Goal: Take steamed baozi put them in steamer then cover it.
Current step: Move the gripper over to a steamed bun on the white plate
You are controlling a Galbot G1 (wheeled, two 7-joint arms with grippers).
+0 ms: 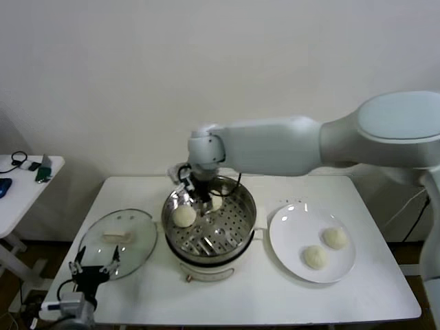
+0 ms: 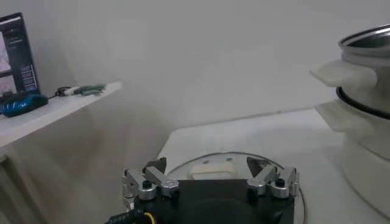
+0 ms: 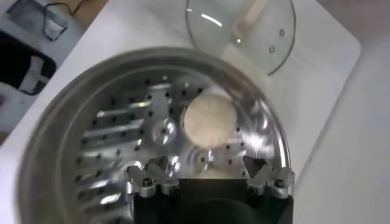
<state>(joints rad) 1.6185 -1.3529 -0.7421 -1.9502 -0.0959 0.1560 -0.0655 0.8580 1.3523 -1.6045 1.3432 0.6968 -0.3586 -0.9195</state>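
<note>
The steamer (image 1: 237,237) stands mid-table. One baozi (image 1: 183,216) lies in its left part. A second baozi (image 1: 215,203) lies by the far wall, partly hidden by my right gripper (image 1: 201,197), which hangs open just above it. In the right wrist view one baozi (image 3: 209,119) is in full sight and the other (image 3: 210,175) is a sliver between the open fingers of the right gripper (image 3: 206,171). Two more baozi (image 1: 335,238) (image 1: 315,257) lie on the white plate (image 1: 289,230). The cover (image 1: 117,240) lies flat left of the steamer. My left gripper (image 1: 93,268) is open near its front edge.
In the left wrist view the left gripper (image 2: 206,169) faces the cover's cream handle (image 2: 210,168), with the steamer (image 2: 365,67) and its white base to one side. A small side table (image 1: 24,180) with devices stands at far left. The cover (image 3: 241,30) shows beyond the steamer rim.
</note>
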